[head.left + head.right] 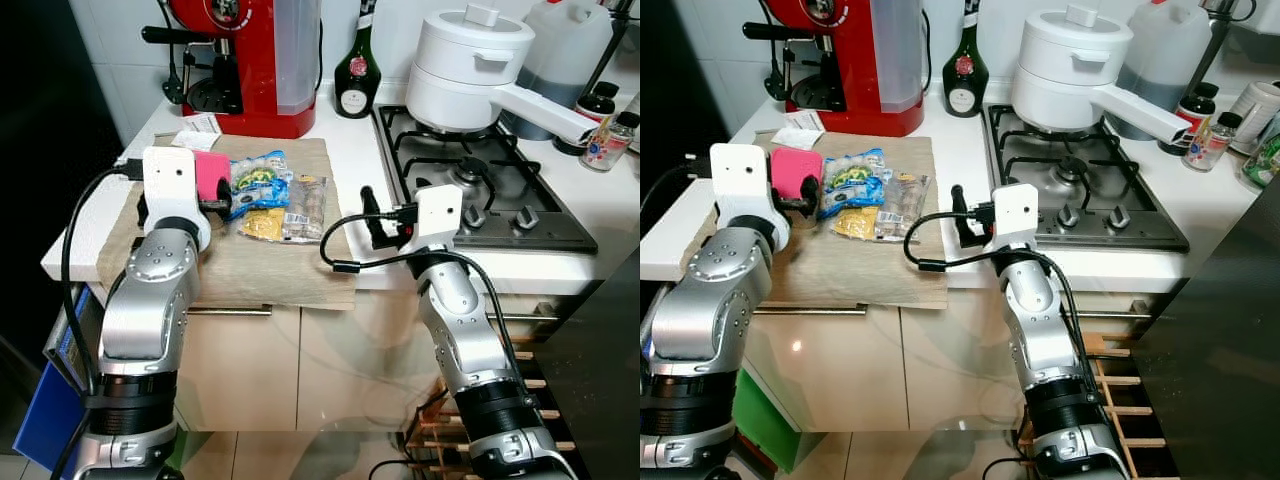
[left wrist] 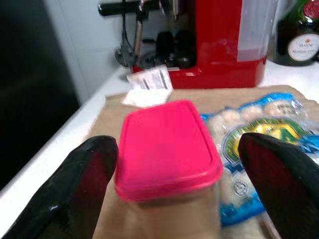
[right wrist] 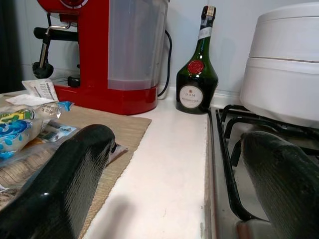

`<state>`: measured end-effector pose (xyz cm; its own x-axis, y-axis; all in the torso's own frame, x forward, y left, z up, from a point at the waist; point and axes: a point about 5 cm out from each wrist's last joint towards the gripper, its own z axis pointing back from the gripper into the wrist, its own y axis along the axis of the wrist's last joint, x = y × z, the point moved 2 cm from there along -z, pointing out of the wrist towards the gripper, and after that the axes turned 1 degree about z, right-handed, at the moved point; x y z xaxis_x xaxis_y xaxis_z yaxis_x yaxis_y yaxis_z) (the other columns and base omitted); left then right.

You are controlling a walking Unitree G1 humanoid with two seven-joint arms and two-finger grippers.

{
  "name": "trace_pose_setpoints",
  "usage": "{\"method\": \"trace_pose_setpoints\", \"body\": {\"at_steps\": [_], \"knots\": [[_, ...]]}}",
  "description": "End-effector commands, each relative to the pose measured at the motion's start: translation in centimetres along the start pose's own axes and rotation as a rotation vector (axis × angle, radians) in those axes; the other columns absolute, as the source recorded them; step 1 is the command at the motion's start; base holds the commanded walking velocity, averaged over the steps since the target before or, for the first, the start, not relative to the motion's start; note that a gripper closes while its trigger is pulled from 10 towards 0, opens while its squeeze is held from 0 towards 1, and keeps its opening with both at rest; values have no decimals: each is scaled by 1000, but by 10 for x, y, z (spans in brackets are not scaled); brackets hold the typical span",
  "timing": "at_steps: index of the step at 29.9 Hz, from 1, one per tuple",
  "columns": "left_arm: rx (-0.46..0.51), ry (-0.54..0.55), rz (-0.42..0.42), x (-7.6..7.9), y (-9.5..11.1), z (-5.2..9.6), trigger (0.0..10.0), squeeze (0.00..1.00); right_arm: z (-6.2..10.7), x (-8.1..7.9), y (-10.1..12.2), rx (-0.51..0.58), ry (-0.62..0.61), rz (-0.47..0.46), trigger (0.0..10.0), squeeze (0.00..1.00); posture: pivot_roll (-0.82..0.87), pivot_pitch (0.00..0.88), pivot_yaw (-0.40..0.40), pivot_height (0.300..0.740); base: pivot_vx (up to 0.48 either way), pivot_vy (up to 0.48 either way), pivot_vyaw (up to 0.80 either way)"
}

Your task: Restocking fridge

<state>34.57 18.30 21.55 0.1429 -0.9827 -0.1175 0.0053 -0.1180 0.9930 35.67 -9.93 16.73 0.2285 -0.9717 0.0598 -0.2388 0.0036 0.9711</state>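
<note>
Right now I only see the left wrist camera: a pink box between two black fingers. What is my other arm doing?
Observer: The right gripper is open at the counter's edge, between the mat and the stove, holding nothing.
Operator: What's on the stove?
Observer: A white pot with its lid on.
Operator: Is there more food than the blue bag?
Observer: Yes, a clear packet lies just right of the blue bag.
</note>
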Motion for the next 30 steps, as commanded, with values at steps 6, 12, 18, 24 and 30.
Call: {"method": "trace_pose_setpoints", "body": {"at_steps": [6,12,18,24,30], "knots": [[112,-3,-47,-1,21,1,10000,0,-2,1,5,16,3,5,10000,43,-27,0,-14,740,0,0,0],[102,14,-29,-3,22,4,10000,0,-1,1,5,14,3,6,10000,43,-27,0,-13,740,0,0,0],[59,-29,23,7,10,7,10000,0,0,1,3,7,5,7,10000,43,-23,0,-18,740,0,0,0],[36,-41,22,9,7,8,10000,0,0,1,3,8,6,6,10000,43,-23,0,-18,740,0,0,0],[-31,-22,-5,5,-5,6,10000,0,0,0,2,5,4,5,10000,43,-24,0,-10,740,0,0,0]]}}
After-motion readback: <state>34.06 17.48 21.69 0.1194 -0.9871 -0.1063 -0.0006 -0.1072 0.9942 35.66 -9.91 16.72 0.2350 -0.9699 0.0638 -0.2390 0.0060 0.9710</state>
